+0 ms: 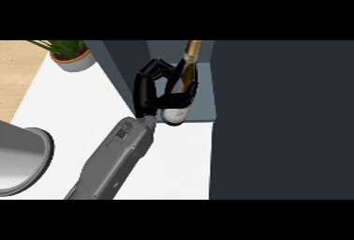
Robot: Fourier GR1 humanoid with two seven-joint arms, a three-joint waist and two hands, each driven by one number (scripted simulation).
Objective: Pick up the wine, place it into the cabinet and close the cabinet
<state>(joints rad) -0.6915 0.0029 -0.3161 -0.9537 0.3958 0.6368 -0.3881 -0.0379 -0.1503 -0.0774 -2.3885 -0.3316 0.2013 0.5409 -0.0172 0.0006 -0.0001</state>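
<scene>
Wine bottle (181,84) is grasped by left hand (153,91) inside the open cabinet (166,51); bottle should be stood upright on the shelf, well in, before the fingers are opened.

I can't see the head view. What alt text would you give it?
A black robot hand curls round a wine bottle tilted at the open cabinet, its gold neck pointing inward. The grey forearm crosses a white counter, with a potted plant at upper left and a grey curved object at left.
</scene>
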